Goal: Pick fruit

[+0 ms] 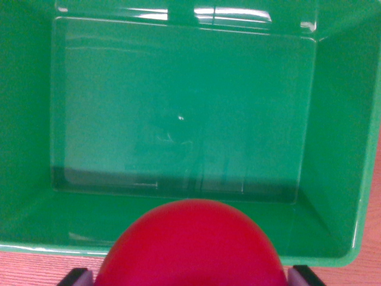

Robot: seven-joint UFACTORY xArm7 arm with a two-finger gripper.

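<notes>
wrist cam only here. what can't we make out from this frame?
- Red fruit: its lower part is cut off by the bottom edge, so its type is unclear.
- Gripper: only two dark finger tips show at the bottom corners; the fruit hides the contact.
- Green bin: left, top and right rims run out of frame.
- Bin's near wall and rim: part is hidden behind the fruit.
</notes>
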